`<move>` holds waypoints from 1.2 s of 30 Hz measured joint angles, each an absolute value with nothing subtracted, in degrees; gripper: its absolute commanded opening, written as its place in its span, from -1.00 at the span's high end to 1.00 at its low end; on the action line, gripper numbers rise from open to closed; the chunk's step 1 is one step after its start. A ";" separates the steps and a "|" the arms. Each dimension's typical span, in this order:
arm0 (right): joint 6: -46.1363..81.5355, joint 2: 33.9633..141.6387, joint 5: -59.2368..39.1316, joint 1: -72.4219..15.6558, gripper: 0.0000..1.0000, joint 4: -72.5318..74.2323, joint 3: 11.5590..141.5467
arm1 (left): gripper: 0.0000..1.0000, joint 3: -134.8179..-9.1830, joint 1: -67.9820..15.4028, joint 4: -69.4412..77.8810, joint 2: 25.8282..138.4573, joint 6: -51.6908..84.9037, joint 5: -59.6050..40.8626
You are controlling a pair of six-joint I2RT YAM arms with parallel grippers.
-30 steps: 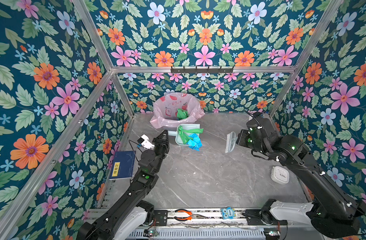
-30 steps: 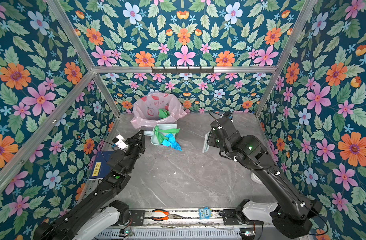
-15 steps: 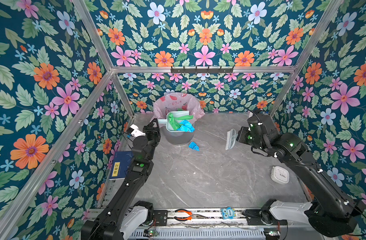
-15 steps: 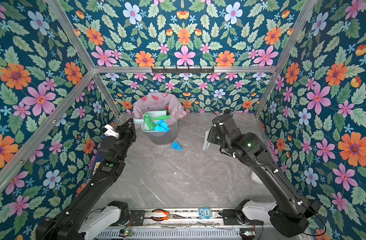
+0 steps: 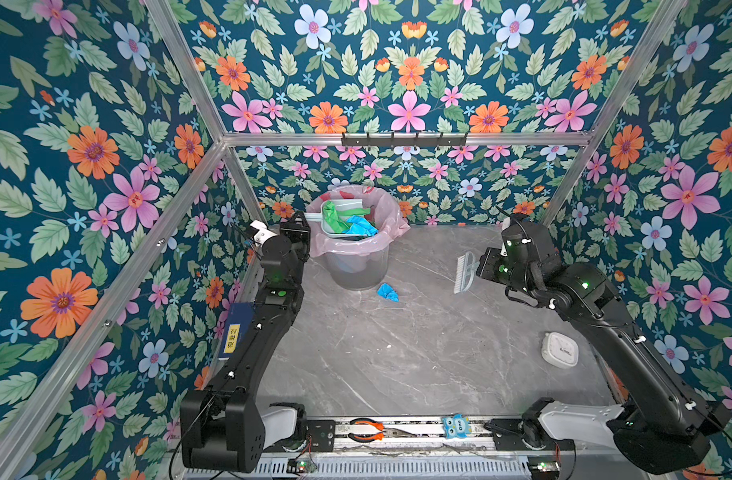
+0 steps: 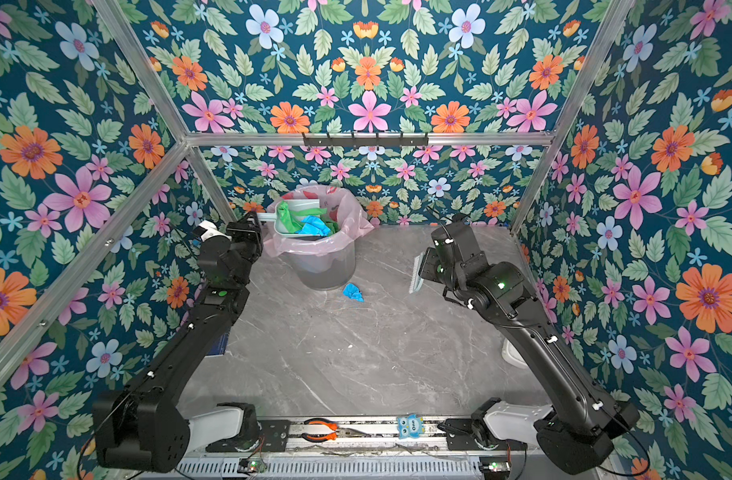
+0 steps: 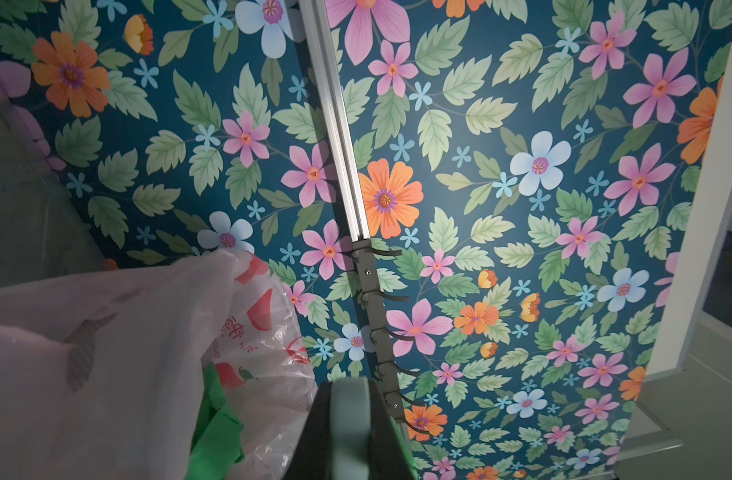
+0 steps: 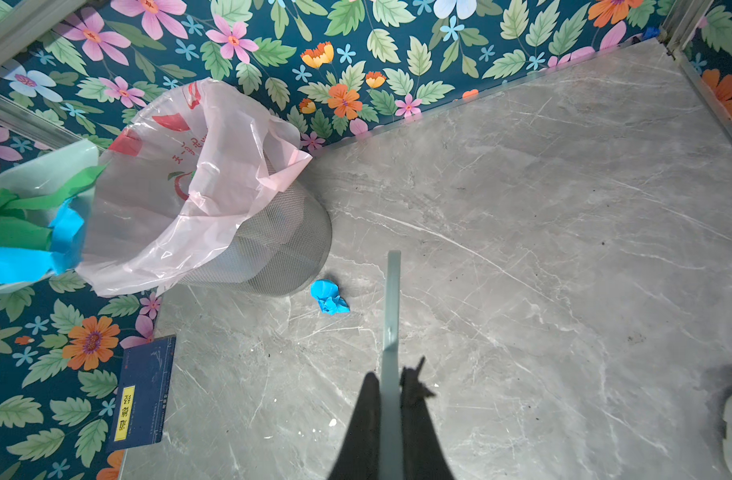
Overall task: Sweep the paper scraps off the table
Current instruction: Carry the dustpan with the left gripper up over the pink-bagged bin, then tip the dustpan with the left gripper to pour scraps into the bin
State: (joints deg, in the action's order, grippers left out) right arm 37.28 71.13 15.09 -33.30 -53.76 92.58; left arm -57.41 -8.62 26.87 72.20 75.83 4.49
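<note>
Nearest, well in front of the bin (image 5: 358, 266), on the front rail: pliers (image 5: 366, 430) and a small owl figure (image 5: 456, 426), no part of the job.

Next, between that rail and the bin: bare grey table (image 5: 376, 353), free of paper apart from a few white specks (image 8: 333, 422) too small to name. Off to the bin's right, a white round gadget (image 5: 559, 350); off to its left, a blue book (image 8: 142, 390) against the wall. Looks mostly swept.

Just in front of the bin's foot, flat on the table: one crumpled blue scrap (image 5: 388, 292), apart from everything else, not yet collected. Judged the only real piece left on the surface.

Level with the bin and well to its right: right gripper (image 8: 392, 382), fingers closed tight on the handle of the brush (image 5: 465, 274). Seemingly held off the table, well apart from the blue scrap.

At the bin's left rim: left gripper (image 7: 349, 390), fingers pinched on the handle of the dustpan (image 5: 345, 204). Holds the pan over the bin's mouth, above the pink liner (image 8: 214, 187), with green and blue scraps (image 5: 335, 218) heaped on it. Some green scrap already inside the liner.

Left to do, by the look of it: tip the pan empty, bring it back down beside the bin, brush in the last blue scrap, empty once more.
</note>
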 measured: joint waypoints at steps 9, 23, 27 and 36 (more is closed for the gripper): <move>35.64 71.85 14.94 -33.06 1.00 -51.99 92.55 | 1.00 -71.05 -8.62 19.03 80.42 59.86 8.40; 34.33 72.64 12.82 -32.99 1.00 -49.71 90.91 | 1.00 -82.78 -12.23 9.43 92.18 40.73 11.75; 34.26 72.58 12.62 -32.99 1.00 -49.67 90.37 | 1.00 -84.93 -14.92 8.88 92.49 34.96 15.38; 33.87 72.58 12.43 -32.99 1.00 -49.41 89.97 | 1.00 -87.94 -20.36 8.73 92.36 23.35 24.21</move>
State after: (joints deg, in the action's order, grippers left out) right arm 33.87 72.58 12.43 -32.99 -49.41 89.97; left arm -87.94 -20.36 8.73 92.36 23.35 24.21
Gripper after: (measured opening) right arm 0.070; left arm 0.129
